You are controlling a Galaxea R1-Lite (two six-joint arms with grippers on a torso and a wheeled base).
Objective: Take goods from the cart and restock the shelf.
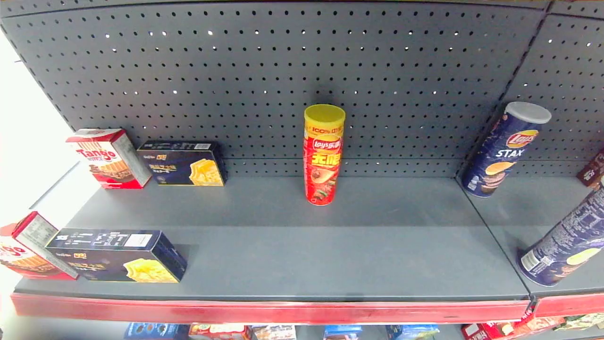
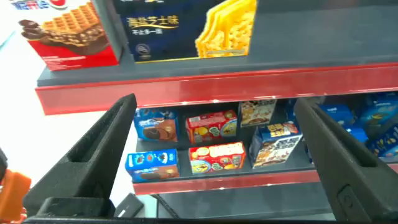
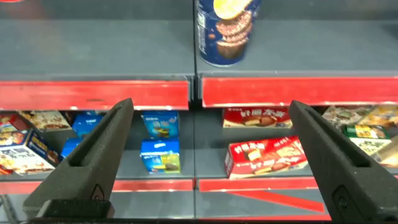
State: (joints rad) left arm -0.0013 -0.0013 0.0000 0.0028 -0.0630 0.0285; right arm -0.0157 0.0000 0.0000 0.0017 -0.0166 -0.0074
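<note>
A red chip can with a yellow lid (image 1: pixel 323 155) stands upright at the middle back of the grey shelf (image 1: pixel 330 245). My left gripper (image 2: pixel 214 158) is open and holds nothing; it sits below the shelf's red front lip (image 2: pixel 217 90), facing the lower shelves. My right gripper (image 3: pixel 211 155) is open too, with nothing between its fingers, below the red lip (image 3: pixel 298 90) and in front of a dark blue chip can (image 3: pixel 225 31).
Two red wafer boxes (image 1: pixel 107 158) (image 1: pixel 28 250) and two dark blue boxes (image 1: pixel 184 163) (image 1: pixel 118 255) lie on the shelf's left side. Two dark blue chip cans (image 1: pixel 505 148) (image 1: pixel 564 245) stand on the neighbouring right section. Lower shelves hold several small boxes (image 2: pixel 211 127).
</note>
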